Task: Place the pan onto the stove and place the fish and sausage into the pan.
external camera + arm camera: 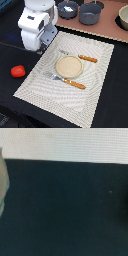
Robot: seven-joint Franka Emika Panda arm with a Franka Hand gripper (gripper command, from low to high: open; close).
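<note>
Exterior view: white gripper (44, 41) hangs over the dark table (107, 95) at the striped beige placemat (92, 75)'s far corner on the exterior view's left; jaw state can't tell, fingers hidden under the wrist body. Red bell pepper (18, 71) lies on the table, just left of the placemat, apart from everything. On the placemat: tan round plate (68, 66) in the middle, knife w/ orange handle (84, 58) just beyond it, fork w/ orange handle (66, 80) just in front. At the back, stove (107, 26) carries the pan (68, 9) toward the exterior view's left and a deeper grey pot (90, 14) beside it. Beige bowl (123, 18) at the right edge. Fish not made out.

Wrist view: blurred; placemat (65, 143) edge meets dark table (65, 208). Pale greenish shape (2, 183) at one edge, can't identify. Fingers not seen.
</note>
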